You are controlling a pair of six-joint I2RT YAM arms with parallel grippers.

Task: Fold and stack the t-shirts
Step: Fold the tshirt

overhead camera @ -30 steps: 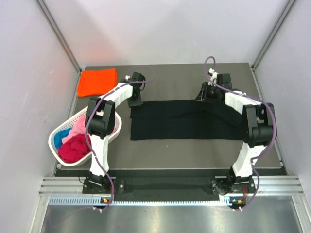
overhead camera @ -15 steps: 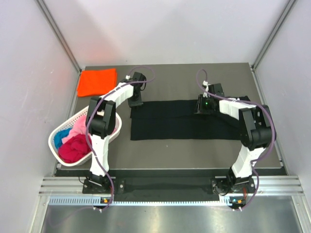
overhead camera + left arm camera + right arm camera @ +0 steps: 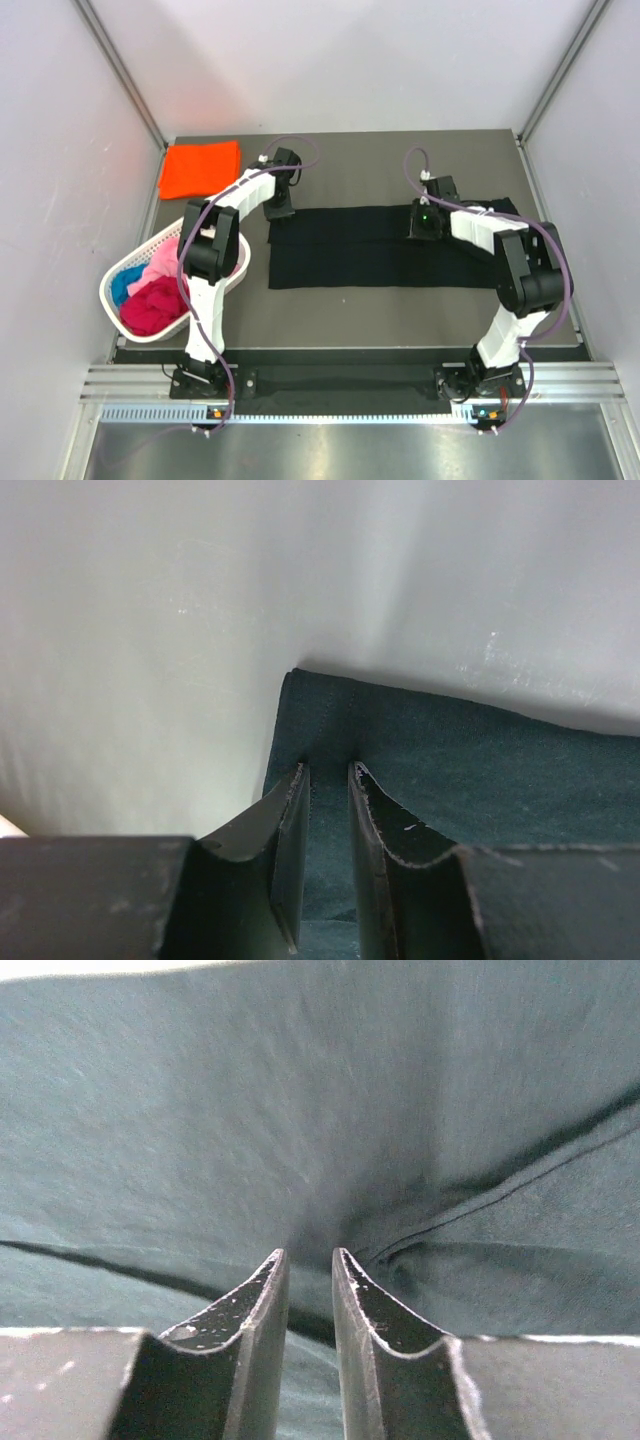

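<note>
A black t-shirt [image 3: 370, 250] lies spread in a long strip across the middle of the dark table. My left gripper [image 3: 277, 212] is at its far left corner, part open over the cloth; in the left wrist view the gripper [image 3: 328, 770] is near the shirt's corner [image 3: 480, 770]. My right gripper [image 3: 422, 225] is over the shirt's far edge, right of the middle, and is part open just over the cloth in the right wrist view [image 3: 308, 1253]. A folded orange t-shirt [image 3: 200, 168] lies at the far left corner. Pink [image 3: 160, 262], magenta [image 3: 152, 305] and blue [image 3: 122, 285] shirts are in the basket.
The white lattice basket [image 3: 108, 290] stands at the left edge of the table, beside the left arm. Grey walls enclose the table on three sides. A metal rail runs along the near edge under the arm bases.
My right gripper has moved a little nearer from the black shirt's far edge. The left gripper has stayed at the far left corner.
</note>
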